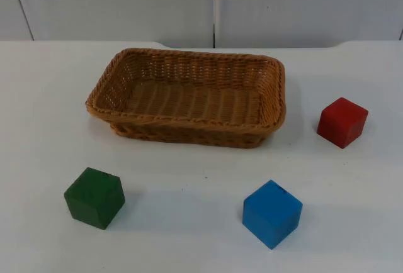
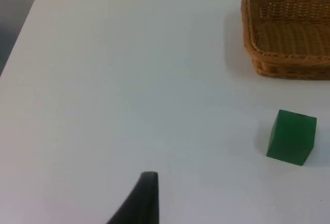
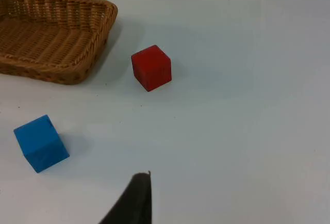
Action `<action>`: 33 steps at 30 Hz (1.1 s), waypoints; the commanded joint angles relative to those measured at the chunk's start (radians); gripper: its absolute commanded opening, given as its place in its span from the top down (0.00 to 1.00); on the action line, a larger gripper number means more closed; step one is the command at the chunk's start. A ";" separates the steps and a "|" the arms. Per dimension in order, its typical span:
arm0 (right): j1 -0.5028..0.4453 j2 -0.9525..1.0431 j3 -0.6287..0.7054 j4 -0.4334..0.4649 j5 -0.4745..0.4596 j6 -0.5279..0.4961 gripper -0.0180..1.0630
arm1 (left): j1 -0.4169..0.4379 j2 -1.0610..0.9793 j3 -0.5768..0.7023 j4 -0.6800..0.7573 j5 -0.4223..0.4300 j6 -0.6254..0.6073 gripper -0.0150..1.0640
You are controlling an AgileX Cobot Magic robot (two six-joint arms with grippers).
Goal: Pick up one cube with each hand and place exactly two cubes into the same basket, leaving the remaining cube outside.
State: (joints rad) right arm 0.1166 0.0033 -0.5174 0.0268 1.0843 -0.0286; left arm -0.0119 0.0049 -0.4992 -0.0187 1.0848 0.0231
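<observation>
— What lies on the white desk [image 1: 189, 222]?

— A rectangular woven wicker basket [image 1: 189, 97] sits toward the far side, with nothing inside it. Three cubes rest outside it, each standing apart from the others and from the basket. The green wooden cube [image 1: 94, 197] is on the near left, the blue wooden cube [image 1: 272, 213] on the near right, and the red wooden cube [image 1: 342, 122] just off the basket's right end.

— And the arms?

— Both wait, back from the things. From the left wrist camera, a black fingertip of the left gripper [image 2: 142, 198] stands over bare desk, well apart from the green cube and the basket's corner. From the right wrist camera, a black fingertip of the right gripper [image 3: 134, 198] stands likewise, with the blue cube nearer to it and the red cube beyond, beside the basket.

— Are the fingers spread or pressed together?

— I cannot tell for either gripper; one tip of each is all I can make out. Neither touches any cube.
</observation>
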 commanded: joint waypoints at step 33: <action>-0.005 0.419 -0.189 0.000 -0.046 -0.047 0.01 | 0.003 -0.005 0.006 0.006 -0.010 -0.004 0.01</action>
State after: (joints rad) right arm 0.1166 0.4127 -0.6982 0.0268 1.0530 -0.0606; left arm -0.0119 0.0049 -0.4992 -0.0187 1.0848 0.0231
